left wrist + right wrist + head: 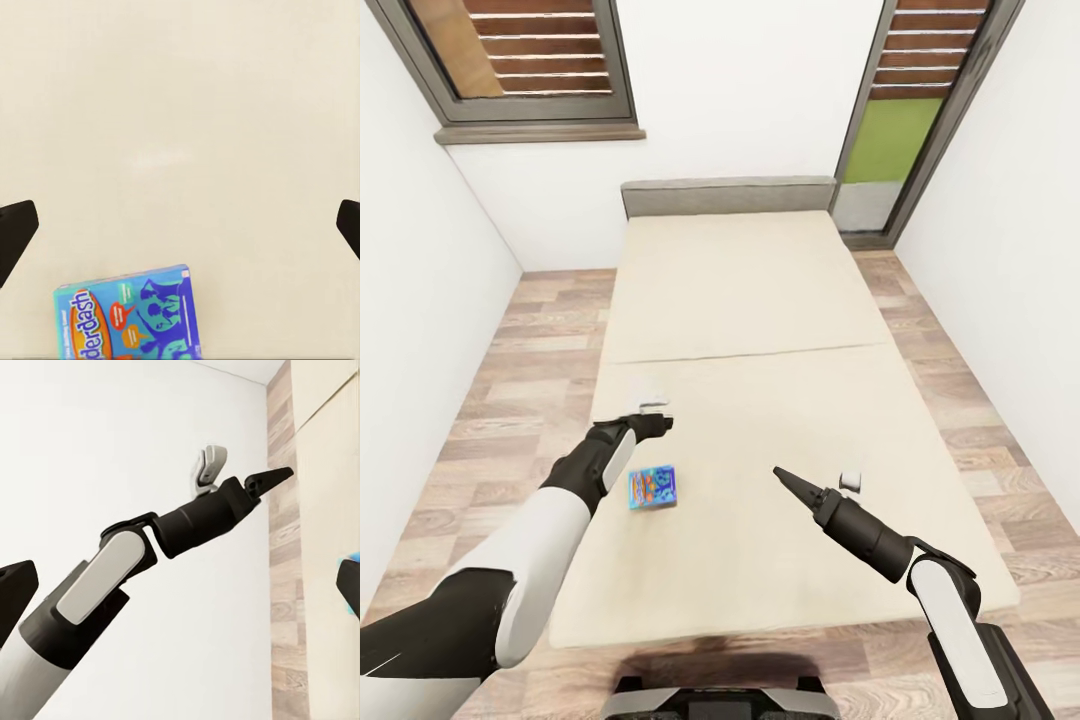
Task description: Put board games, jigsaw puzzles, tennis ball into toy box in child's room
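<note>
A: Nearest the head camera is the robot's dark base (705, 697), at 6 o'clock, sitting against the foot edge of the bed (760, 330).

B: Surface?

A: Plain beige mattress, one seam across the middle, low grey headboard (728, 197) at 12 o'clock. Wood-plank floor (530, 380) runs along both long sides, white walls beyond. Slatted window (525, 60) at 11 o'clock, a tall glazed opening with brown slats (920, 110) at 1 o'clock.

B: Task thing?

A: One board game (652, 487), blue cover with orange art, lies flat on the mattress near its foot end, toward 7 o'clock of centre. In the left wrist view the same box (127, 315) has "derdash" readable on its cover, partly cut off by the frame.

B: Arms?

A: Left gripper (655, 405) hovers over the mattress just past the box toward 12 o'clock, not touching it. Its jaws are spread wide: dark fingertips (15, 232) sit at opposite sides of the wrist view, nothing between but bare mattress. Right gripper (820, 478) hangs above the mattress at 5 o'clock of centre, well apart from the box. Jaws also spread, holding nothing.

B: Edges, room to move?

A: Box is near the bed's left long edge, not on it. Bare mattress lies all around it. Floor strip on the left is wider than on the right.
</note>
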